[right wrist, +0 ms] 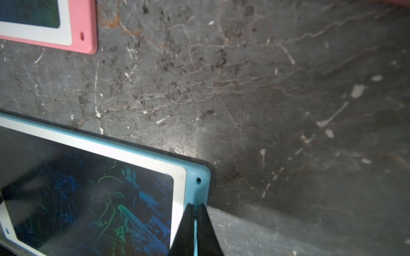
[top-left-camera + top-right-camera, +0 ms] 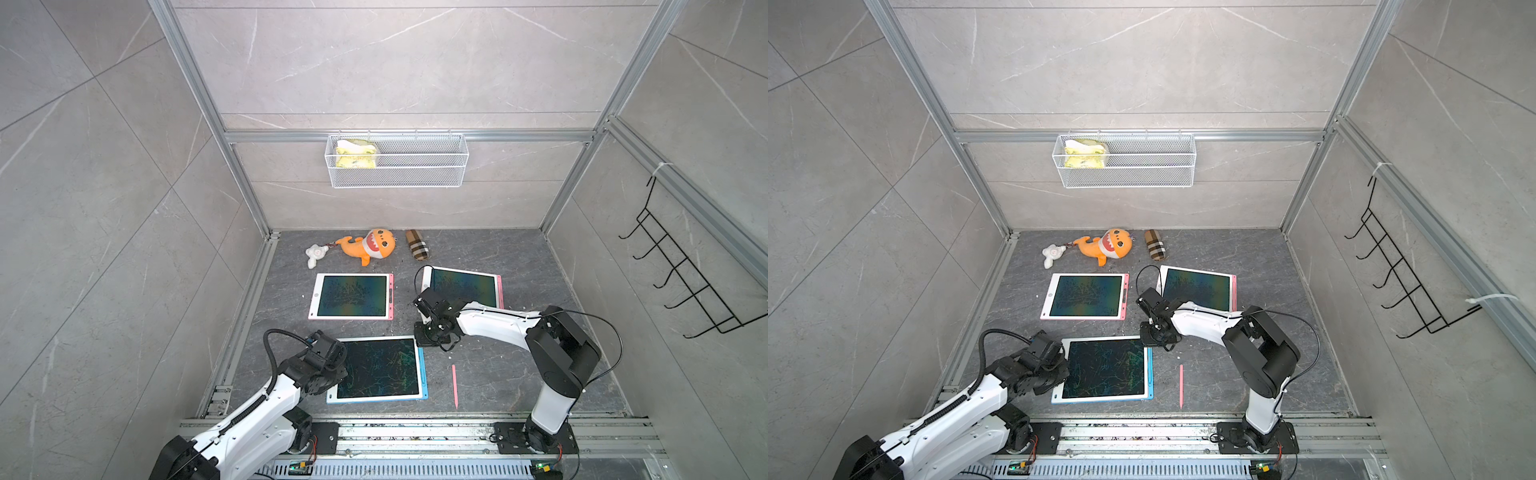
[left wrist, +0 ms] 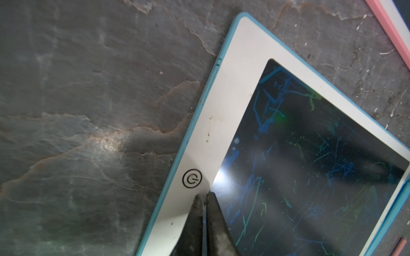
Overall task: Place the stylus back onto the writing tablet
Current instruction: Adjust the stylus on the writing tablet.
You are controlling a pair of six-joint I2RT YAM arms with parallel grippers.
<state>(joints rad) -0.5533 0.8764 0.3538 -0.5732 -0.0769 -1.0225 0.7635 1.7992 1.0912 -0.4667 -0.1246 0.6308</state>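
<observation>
The left hand [image 3: 205, 195] and right hand [image 1: 194, 206] are hovering pinched shut over opposite sides of the blue writing tablet [image 2: 380, 368] while the pink stylus [image 2: 454, 386] is lying on the table [image 2: 498, 374] near the right hand, toward its arm's base, calling for a crosswise, mid-shaft pinch.

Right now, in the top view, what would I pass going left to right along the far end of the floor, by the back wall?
white bunny charm → orange shark plush → plaid pouch
</observation>
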